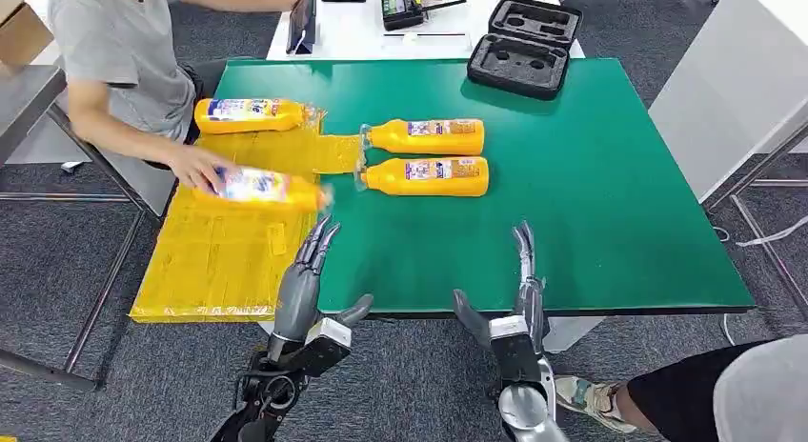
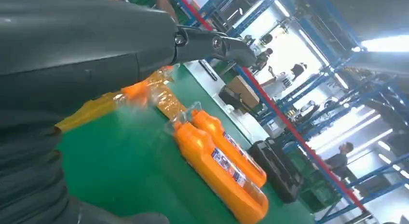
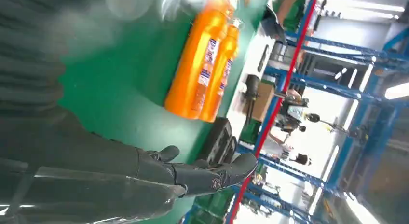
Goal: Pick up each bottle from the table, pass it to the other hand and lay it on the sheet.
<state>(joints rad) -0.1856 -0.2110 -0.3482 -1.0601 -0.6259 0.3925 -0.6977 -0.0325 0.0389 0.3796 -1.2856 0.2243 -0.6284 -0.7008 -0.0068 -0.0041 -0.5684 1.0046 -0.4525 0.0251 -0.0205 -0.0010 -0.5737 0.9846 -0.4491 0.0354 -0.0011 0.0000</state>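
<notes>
Orange plastic bottles (image 1: 426, 175) on green surface (image 1: 610, 223): judged light, stiff, slippery; best gripped mid-body; both robot hands, left (image 1: 303, 285) and right (image 1: 519, 304), spread, empty.

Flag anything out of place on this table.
A person's hand is on an orange bottle lying on the yellow sheet, a blurred intrusion. The two bottles on the green table lie neatly parallel.

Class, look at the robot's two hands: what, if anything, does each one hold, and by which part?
Nothing. The left hand and right hand are both open and empty. A person's hand grips one bottle at its base end.
</notes>
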